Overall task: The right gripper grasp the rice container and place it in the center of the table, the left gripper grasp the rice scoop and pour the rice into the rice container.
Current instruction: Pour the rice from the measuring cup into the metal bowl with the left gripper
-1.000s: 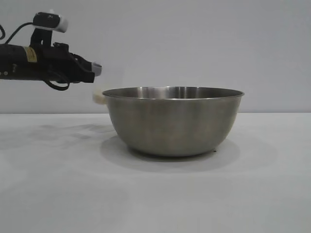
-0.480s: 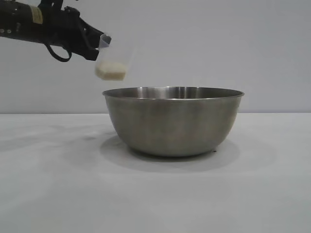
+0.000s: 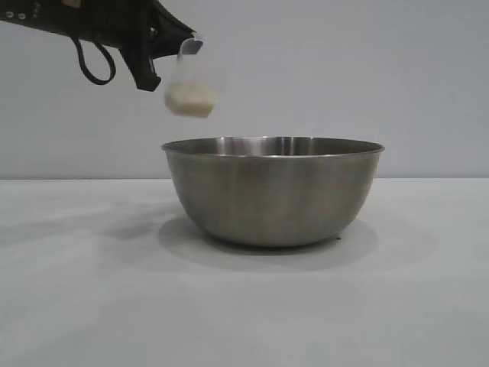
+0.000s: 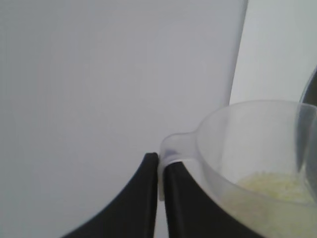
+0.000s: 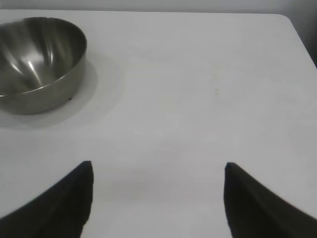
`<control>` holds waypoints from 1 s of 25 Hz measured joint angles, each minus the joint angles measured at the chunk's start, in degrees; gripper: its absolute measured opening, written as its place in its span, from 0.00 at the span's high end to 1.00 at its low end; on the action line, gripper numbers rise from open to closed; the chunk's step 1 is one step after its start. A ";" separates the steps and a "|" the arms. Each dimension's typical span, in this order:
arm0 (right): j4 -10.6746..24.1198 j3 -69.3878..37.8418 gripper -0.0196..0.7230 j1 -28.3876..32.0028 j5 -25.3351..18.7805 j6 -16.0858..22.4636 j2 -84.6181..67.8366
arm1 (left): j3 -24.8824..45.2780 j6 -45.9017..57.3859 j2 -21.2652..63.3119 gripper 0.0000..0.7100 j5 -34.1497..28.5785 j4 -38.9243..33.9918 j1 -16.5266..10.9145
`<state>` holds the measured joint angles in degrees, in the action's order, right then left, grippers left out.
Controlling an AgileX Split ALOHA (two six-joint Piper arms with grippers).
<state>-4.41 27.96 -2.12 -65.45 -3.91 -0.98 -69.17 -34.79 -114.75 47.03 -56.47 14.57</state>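
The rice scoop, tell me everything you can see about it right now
The rice scoop is a small translucent plastic cup with a tab-like handle at its rim. The left gripper is shut on that handle, holding the scoop in the air above the left rim of the rice container, without touching it. White rice sits in its bottom; none is falling yet. It looks slightly tilted.

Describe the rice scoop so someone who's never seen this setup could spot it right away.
Find the big steel rice container on the white table. Above its left rim, the left gripper pinches the rice scoop by its handle. It is small, clear plastic, with white rice in its bottom.
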 joint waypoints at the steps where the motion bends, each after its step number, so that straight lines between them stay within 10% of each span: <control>1: 0.00 0.00 0.34 0.00 0.00 0.00 0.00 | 0.00 -2.26 0.09 1.00 -0.12 0.00 0.24; 25: 0.00 0.00 0.34 0.00 0.00 0.00 0.00 | 0.00 -40.51 0.09 1.00 2.90 0.51 5.58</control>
<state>-4.41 27.96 -2.12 -65.45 -3.91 -0.98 -69.17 -75.30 -114.65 49.93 -55.96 20.16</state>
